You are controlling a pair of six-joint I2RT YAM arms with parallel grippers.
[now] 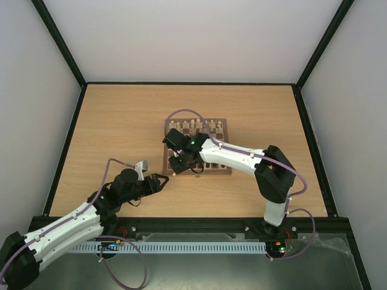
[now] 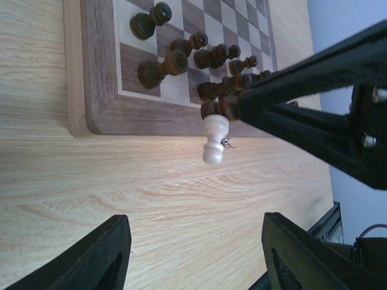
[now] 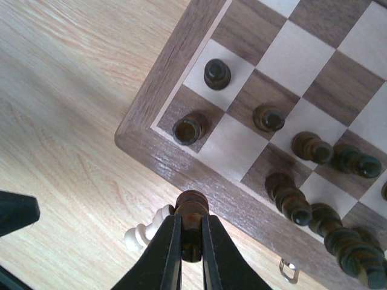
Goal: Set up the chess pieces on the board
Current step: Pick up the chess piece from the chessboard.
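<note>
- Right gripper (image 3: 191, 225) is clamping a dark piece (image 3: 192, 205) over the near-left border of the board (image 3: 151, 151)
- Left gripper (image 2: 195, 232) is hovering, fingers apart, above the table (image 2: 121, 187)
- A pale piece (image 2: 214, 140) is seemingly joined to the clamped dark piece, held up off the table just off the board's near edge; probably light, hard and slippery, it is asking for a pinch at its waist

Dark brown chess pieces (image 3: 269, 118) stand crowded, a few perhaps leaning, and the table (image 1: 121, 121) is pale wood grain.

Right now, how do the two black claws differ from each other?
The left gripper is open and empty; the right gripper is shut on a dark chess piece. The left gripper hangs over the table, off the board; the right gripper is at the board's edge, near a pale piece. Both are black with two fingers.
</note>
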